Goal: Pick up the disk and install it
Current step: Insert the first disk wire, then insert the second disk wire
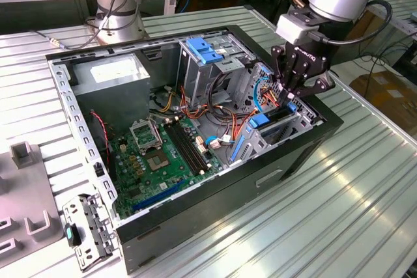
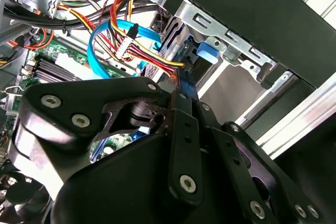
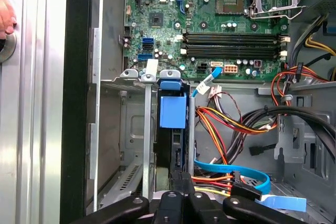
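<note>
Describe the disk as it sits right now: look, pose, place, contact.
The disk stands on edge in a slot of the metal drive cage at the case's front corner. In the first wrist view it shows as a thin dark edge with a blue plastic rail tab on top. The gripper sits right at its near end with fingers closed next to that edge. In the exterior view the gripper reaches down into the cage. The label is hidden.
</note>
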